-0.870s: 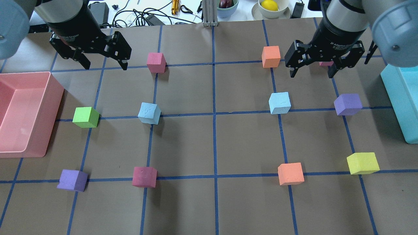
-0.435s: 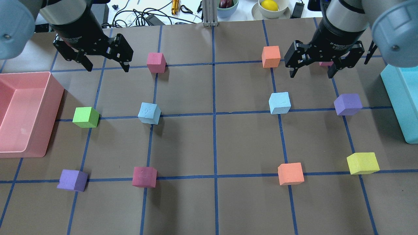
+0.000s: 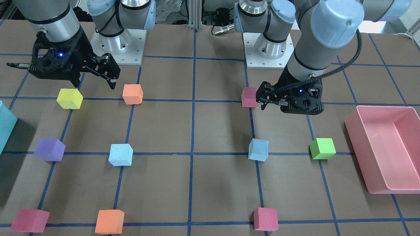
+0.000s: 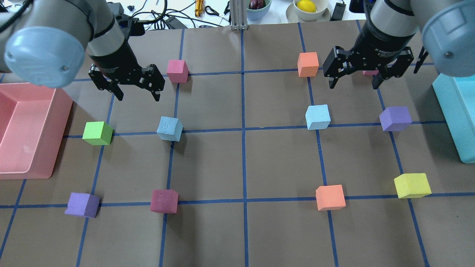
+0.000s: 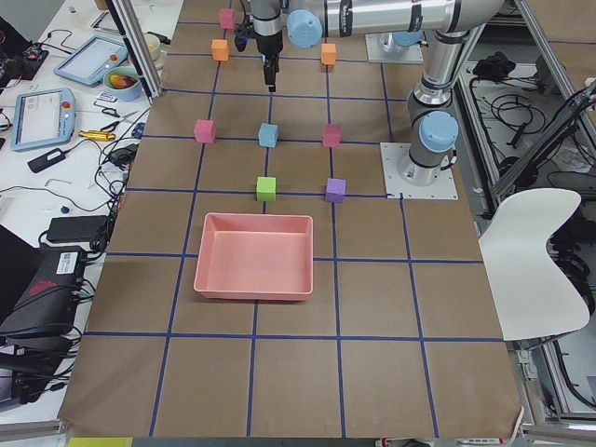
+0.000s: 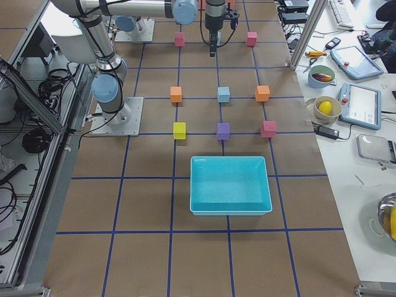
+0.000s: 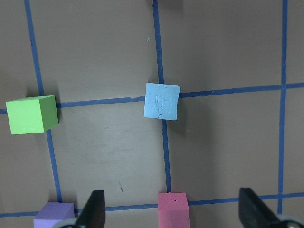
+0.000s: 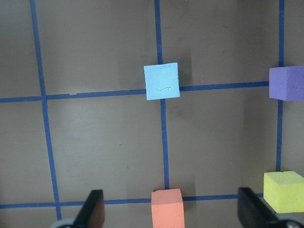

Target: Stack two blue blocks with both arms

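Two pale blue blocks sit apart on the brown table. One [image 4: 169,128] is left of centre, the other [image 4: 318,116] right of centre. My left gripper [image 4: 138,97] is open and empty, hovering a little behind and to the left of the left block, which sits mid-frame in the left wrist view [image 7: 162,100]. My right gripper [image 4: 353,86] is open and empty, hovering behind and to the right of the right block, which shows in the right wrist view [image 8: 162,80]. Neither gripper touches a block.
A pink bin [image 4: 63,111] stands at the left edge and a teal bin [image 4: 454,115] at the right edge. Other cubes lie on the grid: green [image 4: 97,133], pink [image 4: 177,71], orange [image 4: 308,64], purple [image 4: 395,118], yellow [image 4: 412,185], orange [image 4: 330,197], magenta [image 4: 164,201], purple [image 4: 82,204].
My left arm has moved down and nearer to the left blue block, still open. The right arm and all the blocks have stayed put.
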Controlling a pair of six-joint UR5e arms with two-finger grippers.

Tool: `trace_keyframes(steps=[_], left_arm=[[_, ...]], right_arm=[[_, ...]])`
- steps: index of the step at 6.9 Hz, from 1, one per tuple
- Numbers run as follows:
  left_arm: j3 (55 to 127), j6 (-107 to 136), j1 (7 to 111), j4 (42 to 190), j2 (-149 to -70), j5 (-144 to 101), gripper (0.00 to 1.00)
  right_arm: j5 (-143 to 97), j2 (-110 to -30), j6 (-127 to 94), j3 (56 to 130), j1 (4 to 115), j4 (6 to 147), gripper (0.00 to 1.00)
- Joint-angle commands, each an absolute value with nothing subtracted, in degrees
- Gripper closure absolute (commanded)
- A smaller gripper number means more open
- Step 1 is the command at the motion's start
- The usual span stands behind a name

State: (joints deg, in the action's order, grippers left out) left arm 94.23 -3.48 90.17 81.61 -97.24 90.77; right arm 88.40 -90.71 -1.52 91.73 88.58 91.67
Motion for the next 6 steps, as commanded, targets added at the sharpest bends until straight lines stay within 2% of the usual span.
trace_keyframes(steps=[1, 2, 4, 6], left_arm=[[103.6, -3.3, 90.2, 68.2, -100.4, 91.0, 0.00], [105.5, -3.4, 90.2, 65.7, -101.6, 91.0, 0.00], [106.1, -3.3, 90.2, 64.2, -103.8, 91.0, 0.00], [106.1, -3.0, 90.3, 59.4, -107.3, 91.0, 0.00]], right_arm=[[88.5, -90.4, -1.5, 92.5, 88.5, 91.8, 0.00], [88.5, -89.6, -1.1, 92.7, 88.5, 92.8, 0.00], [88.3, -80.3, -1.4, 93.3, 88.0, 94.6, 0.00], [88.2, -69.4, -0.6, 94.0, 88.1, 111.4, 0.00]])
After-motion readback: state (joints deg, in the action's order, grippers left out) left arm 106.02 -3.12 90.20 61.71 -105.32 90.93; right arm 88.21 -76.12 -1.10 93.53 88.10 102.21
